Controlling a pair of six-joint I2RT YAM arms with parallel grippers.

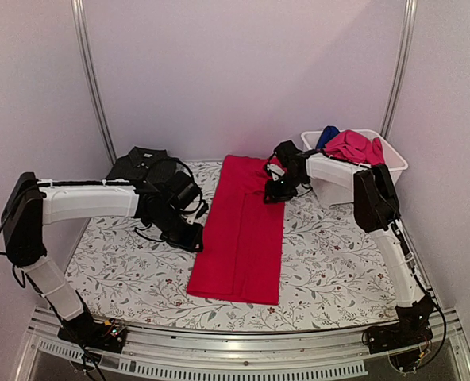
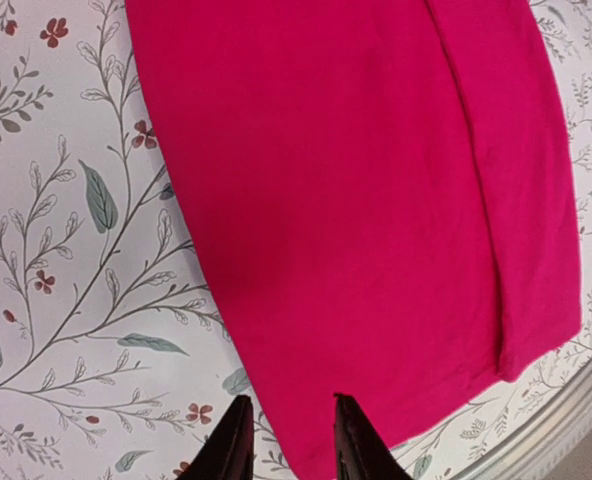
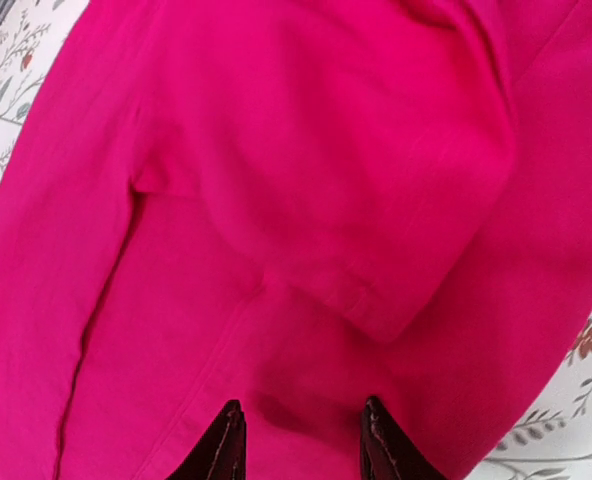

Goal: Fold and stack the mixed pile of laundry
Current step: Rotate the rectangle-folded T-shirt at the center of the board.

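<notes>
A red tee (image 1: 241, 230) lies folded lengthwise into a long strip on the floral cloth. My left gripper (image 1: 190, 236) is open and empty at the tee's left edge; in the left wrist view its gripper (image 2: 291, 445) straddles the tee's edge (image 2: 376, 200). My right gripper (image 1: 276, 190) is open and empty over the tee's far right corner; in the right wrist view the gripper (image 3: 301, 445) hovers over the tee (image 3: 276, 200) with its sleeve folded in. A dark charcoal polo (image 1: 140, 164) lies at the back left. A magenta-pink garment (image 1: 354, 146) and a royal blue one (image 1: 327, 135) sit in the tub.
The white plastic tub (image 1: 394, 167) stands at the back right, right behind my right arm. The floral leaf-patterned cloth (image 1: 124, 270) covers the table. A metal rail (image 1: 243, 341) runs along the near edge. Cables hang from my left wrist near the polo.
</notes>
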